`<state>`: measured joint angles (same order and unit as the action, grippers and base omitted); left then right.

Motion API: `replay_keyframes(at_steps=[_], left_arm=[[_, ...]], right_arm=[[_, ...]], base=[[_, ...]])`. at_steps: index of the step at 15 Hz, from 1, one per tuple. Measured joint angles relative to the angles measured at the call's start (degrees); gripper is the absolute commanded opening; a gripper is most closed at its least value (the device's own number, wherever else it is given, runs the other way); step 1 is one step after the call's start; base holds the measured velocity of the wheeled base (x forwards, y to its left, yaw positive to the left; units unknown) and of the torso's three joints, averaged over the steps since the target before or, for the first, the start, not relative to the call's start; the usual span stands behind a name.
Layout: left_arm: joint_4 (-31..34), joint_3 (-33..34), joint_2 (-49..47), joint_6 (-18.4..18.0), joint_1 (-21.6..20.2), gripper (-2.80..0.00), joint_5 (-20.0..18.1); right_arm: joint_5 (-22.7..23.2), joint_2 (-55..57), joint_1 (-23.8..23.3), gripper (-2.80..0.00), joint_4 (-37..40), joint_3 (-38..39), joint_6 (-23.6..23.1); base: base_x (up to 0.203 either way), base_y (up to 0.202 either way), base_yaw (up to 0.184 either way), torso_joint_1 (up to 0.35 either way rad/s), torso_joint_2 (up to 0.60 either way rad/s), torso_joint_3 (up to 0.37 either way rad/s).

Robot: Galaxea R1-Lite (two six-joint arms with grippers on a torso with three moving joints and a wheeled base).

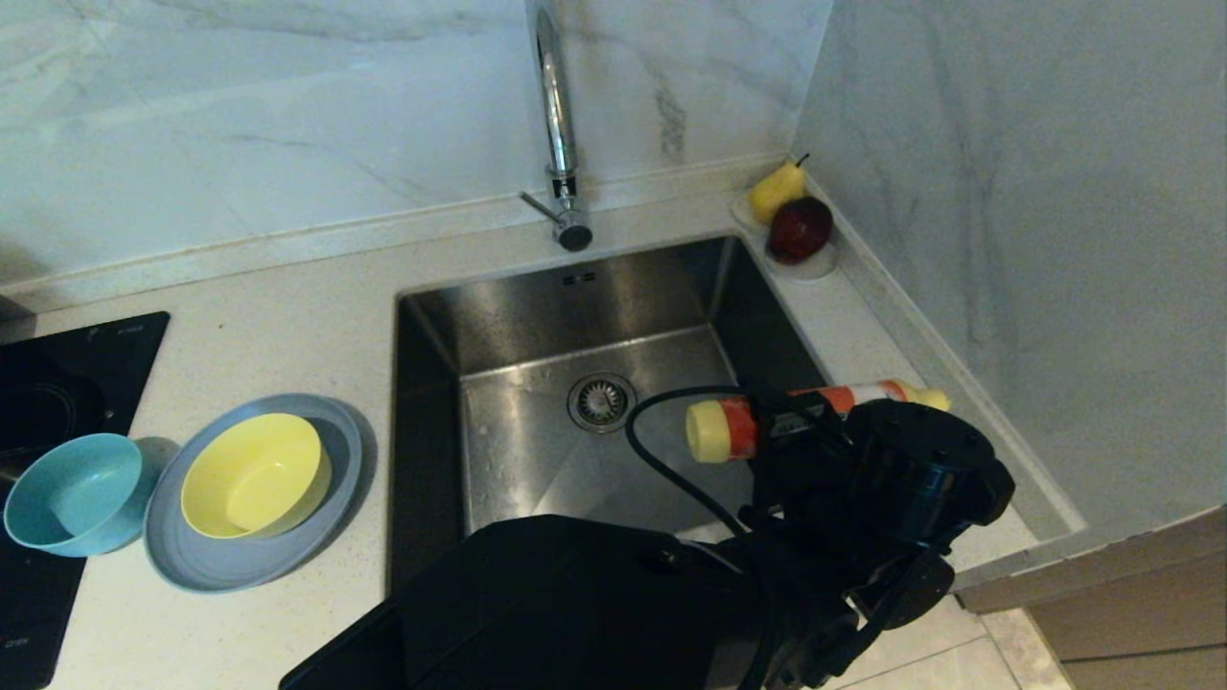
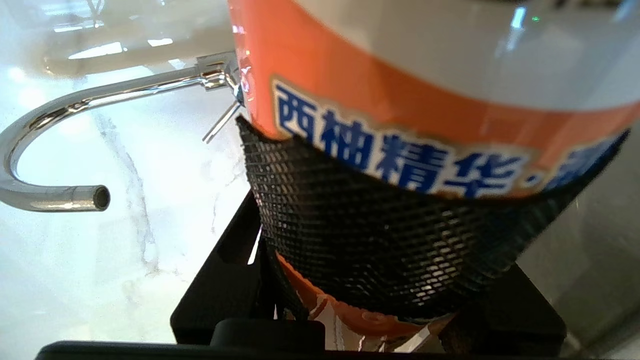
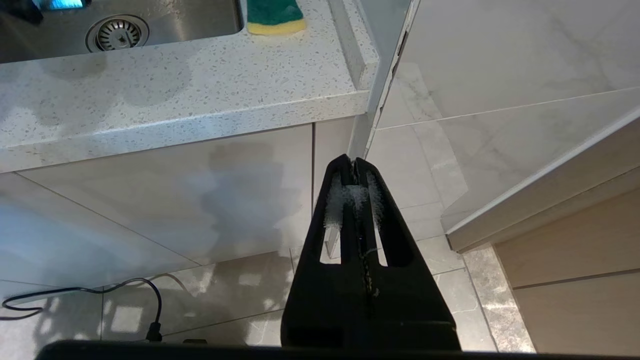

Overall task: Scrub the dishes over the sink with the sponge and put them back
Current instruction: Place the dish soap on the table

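Note:
My left gripper [image 1: 788, 422] is shut on an orange-and-white detergent bottle [image 1: 733, 428] with yellow ends, held level above the right half of the sink [image 1: 518, 422]. In the left wrist view the bottle [image 2: 400, 75] fills the space between the mesh-padded fingers [image 2: 380, 235]. The yellow bowl [image 1: 254, 474] sits in the grey-blue plate [image 1: 316, 565] on the counter left of the sink, and the teal bowl [image 1: 77, 494] is beside them. The sponge [image 3: 274, 15] lies green face up on the counter by the sink's corner. My right gripper [image 3: 354, 162] hangs shut and empty below the counter edge.
The chrome faucet [image 1: 556, 115] rises behind the sink, and its spout [image 2: 60, 197] shows well away from the bottle. A white dish [image 1: 815, 266] with a pear and a red apple stands in the back right corner. A black cooktop [image 1: 57, 383] lies at the far left. The wall runs along the right.

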<state>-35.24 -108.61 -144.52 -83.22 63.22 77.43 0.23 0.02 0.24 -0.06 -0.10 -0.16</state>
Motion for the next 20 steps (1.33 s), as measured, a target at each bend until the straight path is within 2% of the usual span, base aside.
replay_keyframes(at_steps=[2, 4, 9, 13, 17, 20], left_arm=[[-0.45, 0.0, 1.55, 0.79, -0.05, -2.8, -1.47], [-0.94, 0.0, 3.43, 1.9, -0.11, -2.8, -5.8], [-0.22, -0.11, 8.95, 9.97, -0.52, -2.8, -18.97], [0.37, -0.13, 13.65, 16.17, -0.85, -2.8, -26.61], [2.11, -0.13, 17.73, 28.17, -2.23, -2.8, -33.59], [7.78, -0.11, 21.54, 38.04, -3.27, -2.8, -40.93]], right_arm=[[-0.01, 0.0, 0.0, -2.8, -0.01, 0.0, 0.0], [0.01, 0.0, 0.0, -2.8, -0.02, 0.0, -0.02], [0.03, 0.0, 0.0, -2.8, -0.01, 0.0, 0.0], [-0.01, 0.0, 0.0, -2.8, 0.01, 0.0, 0.0], [-0.01, 0.0, 0.0, -2.8, 0.01, 0.0, -0.02], [-0.01, 0.0, 0.0, -2.8, 0.01, 0.0, 0.0]], base=[[0.0, 0.0, 0.0, 0.0, 0.0, 0.0], [0.0, 0.0, 0.0, 0.0, 0.0, 0.0], [0.0, 0.0, 0.0, 0.0, 0.0, 0.0], [0.0, 0.0, 0.0, 0.0, 0.0, 0.0], [0.0, 0.0, 0.0, 0.0, 0.0, 0.0], [0.0, 0.0, 0.0, 0.0, 0.0, 0.0]])
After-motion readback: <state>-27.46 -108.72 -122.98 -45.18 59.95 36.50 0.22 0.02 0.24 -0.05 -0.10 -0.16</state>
